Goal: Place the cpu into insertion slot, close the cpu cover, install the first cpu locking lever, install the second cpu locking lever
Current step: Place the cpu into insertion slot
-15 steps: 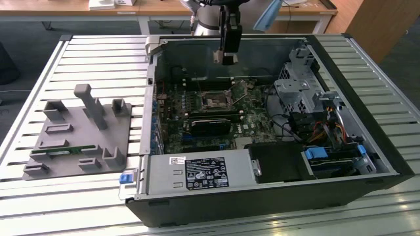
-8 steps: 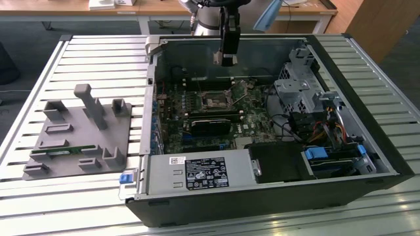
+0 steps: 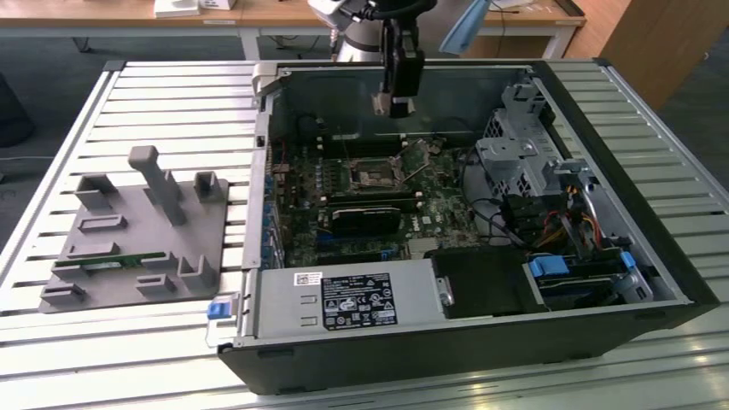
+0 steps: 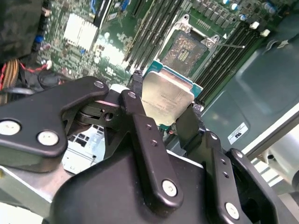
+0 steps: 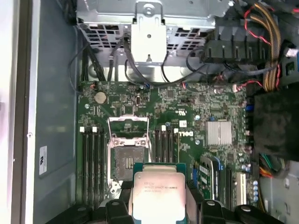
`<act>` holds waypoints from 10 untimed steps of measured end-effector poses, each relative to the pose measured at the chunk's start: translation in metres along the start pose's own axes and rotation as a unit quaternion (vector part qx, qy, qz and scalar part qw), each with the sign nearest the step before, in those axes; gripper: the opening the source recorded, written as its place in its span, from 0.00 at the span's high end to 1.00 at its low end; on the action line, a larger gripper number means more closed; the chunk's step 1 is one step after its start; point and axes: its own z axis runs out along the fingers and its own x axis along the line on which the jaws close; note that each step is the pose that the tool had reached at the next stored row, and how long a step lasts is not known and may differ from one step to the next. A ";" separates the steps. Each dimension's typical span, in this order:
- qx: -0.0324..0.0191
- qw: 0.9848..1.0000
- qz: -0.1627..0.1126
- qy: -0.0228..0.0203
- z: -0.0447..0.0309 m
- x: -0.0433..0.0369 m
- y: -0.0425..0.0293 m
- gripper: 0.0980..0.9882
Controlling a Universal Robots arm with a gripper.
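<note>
- Pincer (image 3: 394, 106) hangs inside the open computer case (image 3: 638, 282), above the green motherboard (image 3: 439, 224); in the exterior view it sits well above the board, toward the far wall of the case.
- Pincer is clamped onto the cpu (image 5: 159, 195). Black fingers (image 4: 189, 123) press on two opposite edges, and the gap between them is just the width of the chip.
- The cpu is in the air, dull silver top toward the cameras in both wrist views, green rim showing round the lid. It is not touching the board.
- Insertion slot (image 5: 127, 161) is bare, its dark centre exposed inside the silver rim. In the first wrist view the held chip appears just beside it but apart from it.
- Cpu cover (image 5: 128, 125) is swung open off the slot, a thin silver frame with its window showing.
- Long black memory slots (image 5: 91, 163) flank the socket on both sides; a finned silver heatsink (image 5: 218, 132) sits further along the board.
- Case rests on a slatted metal counter (image 3: 171, 102); a grey moulded fixture (image 3: 137, 231) lies on the counter to the exterior view's left of the case.
</note>
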 end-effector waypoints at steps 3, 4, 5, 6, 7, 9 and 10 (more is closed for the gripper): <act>-0.003 1.000 -0.008 0.001 0.0018 0.0004 0.0000 0.51; -0.003 1.000 -0.008 0.001 0.0024 0.0004 -0.0001 0.51; -0.003 1.000 -0.009 0.001 0.0031 0.0004 -0.0002 0.51; -0.003 1.000 -0.009 0.001 0.0036 0.0005 -0.0002 0.51; -0.003 1.000 -0.009 0.001 0.0039 0.0005 -0.0002 0.51; -0.003 1.000 -0.009 0.001 0.0047 0.0005 -0.0003 0.51; -0.003 1.000 -0.009 0.000 0.0050 0.0006 -0.0003 0.51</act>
